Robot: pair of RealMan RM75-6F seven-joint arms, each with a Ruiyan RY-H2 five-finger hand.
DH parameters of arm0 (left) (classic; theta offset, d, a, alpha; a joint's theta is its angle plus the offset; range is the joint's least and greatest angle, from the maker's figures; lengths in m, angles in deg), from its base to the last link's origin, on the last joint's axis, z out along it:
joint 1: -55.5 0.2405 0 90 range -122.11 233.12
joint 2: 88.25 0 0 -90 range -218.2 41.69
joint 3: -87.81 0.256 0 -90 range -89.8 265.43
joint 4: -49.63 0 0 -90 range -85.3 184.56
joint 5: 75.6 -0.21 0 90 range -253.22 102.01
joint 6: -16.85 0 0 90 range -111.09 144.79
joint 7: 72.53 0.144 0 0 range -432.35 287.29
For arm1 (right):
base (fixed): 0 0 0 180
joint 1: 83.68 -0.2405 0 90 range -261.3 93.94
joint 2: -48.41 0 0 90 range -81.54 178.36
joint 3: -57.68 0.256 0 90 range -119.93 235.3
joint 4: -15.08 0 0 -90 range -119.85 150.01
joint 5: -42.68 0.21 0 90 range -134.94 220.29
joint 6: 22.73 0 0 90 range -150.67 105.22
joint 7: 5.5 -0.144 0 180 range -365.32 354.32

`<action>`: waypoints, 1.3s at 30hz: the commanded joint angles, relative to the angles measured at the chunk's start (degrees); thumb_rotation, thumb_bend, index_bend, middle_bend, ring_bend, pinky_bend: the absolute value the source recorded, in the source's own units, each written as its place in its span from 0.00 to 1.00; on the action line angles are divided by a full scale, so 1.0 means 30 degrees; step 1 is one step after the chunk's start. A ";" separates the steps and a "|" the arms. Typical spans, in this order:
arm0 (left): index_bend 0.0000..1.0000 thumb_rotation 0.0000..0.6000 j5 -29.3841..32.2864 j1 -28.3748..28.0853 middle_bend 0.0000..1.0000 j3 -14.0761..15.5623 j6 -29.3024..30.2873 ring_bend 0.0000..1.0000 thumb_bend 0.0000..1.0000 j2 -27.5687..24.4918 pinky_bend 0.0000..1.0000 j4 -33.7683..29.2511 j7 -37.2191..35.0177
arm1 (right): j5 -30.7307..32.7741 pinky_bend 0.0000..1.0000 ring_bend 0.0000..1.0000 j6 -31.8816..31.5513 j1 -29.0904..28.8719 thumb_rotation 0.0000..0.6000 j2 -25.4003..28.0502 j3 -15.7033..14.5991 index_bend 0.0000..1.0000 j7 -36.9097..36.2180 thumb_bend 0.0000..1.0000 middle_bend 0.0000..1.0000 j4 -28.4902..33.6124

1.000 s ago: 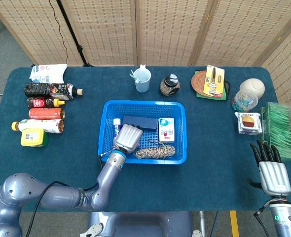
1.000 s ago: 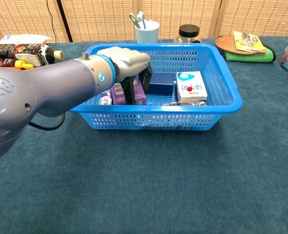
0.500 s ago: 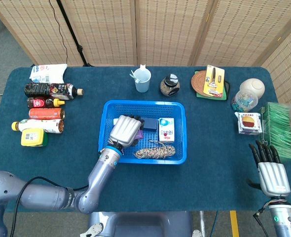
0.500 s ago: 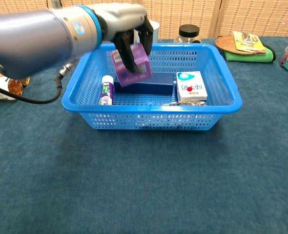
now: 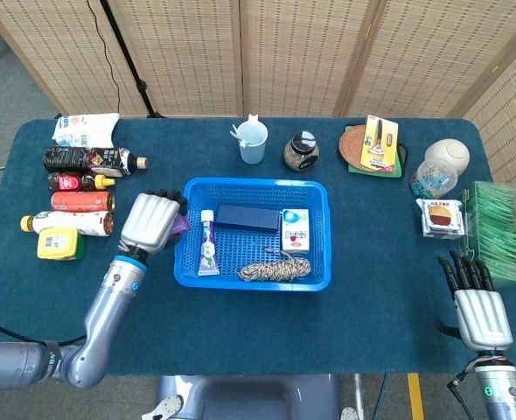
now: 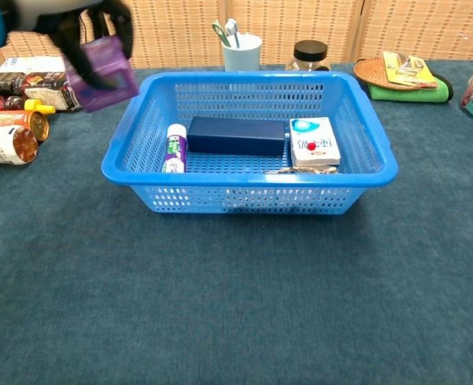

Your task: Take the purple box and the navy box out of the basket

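My left hand (image 5: 149,222) holds the purple box (image 6: 102,74) in the air just left of the blue basket (image 5: 319,234); only a purple corner (image 5: 181,225) peeks out from under the hand in the head view. The navy box (image 5: 247,217) lies flat in the back of the basket, also clear in the chest view (image 6: 236,135). My right hand (image 5: 478,302) hovers over the table's front right edge, far from the basket, fingers straight and holding nothing.
In the basket lie a purple-and-white tube (image 5: 207,242), a white carton (image 5: 294,229) and a coil of twine (image 5: 275,266). Bottles (image 5: 81,200) lie left of my left hand. A cup (image 5: 252,141), a jar (image 5: 301,151) and a green box (image 5: 493,229) stand around.
My left hand lifted the purple box out of the basket and carried it left over the rim, uncovering the tube and navy box. The right hand barely moved.
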 commanded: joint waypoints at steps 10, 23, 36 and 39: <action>0.47 1.00 -0.2042 0.1731 0.48 0.1621 -0.1850 0.43 0.32 0.1370 0.53 0.4079 -0.2691 | -0.0057 0.00 0.00 -0.0035 0.0037 1.00 -0.0116 -0.0098 0.00 0.0433 0.00 0.00 0.0165; 0.42 1.00 -0.2410 0.2384 0.40 0.1915 -0.2797 0.32 0.31 0.3117 0.49 0.6458 -0.3019 | 0.0021 0.00 0.00 -0.0048 0.0040 1.00 -0.0089 -0.0032 0.00 0.0383 0.00 0.00 0.0168; 0.00 1.00 -0.3708 0.3664 0.00 0.1952 -0.3657 0.00 0.24 0.1719 0.01 0.5407 -0.5183 | -0.0115 0.00 0.00 -0.0055 0.0040 1.00 -0.0009 -0.0068 0.00 0.0286 0.00 0.00 0.0181; 0.00 1.00 -0.4716 0.4076 0.00 0.1995 -0.3409 0.00 0.24 0.0795 0.01 0.4551 -0.5978 | -0.0134 0.00 0.00 -0.0051 0.0036 1.00 -0.0011 -0.0073 0.00 0.0279 0.00 0.00 0.0192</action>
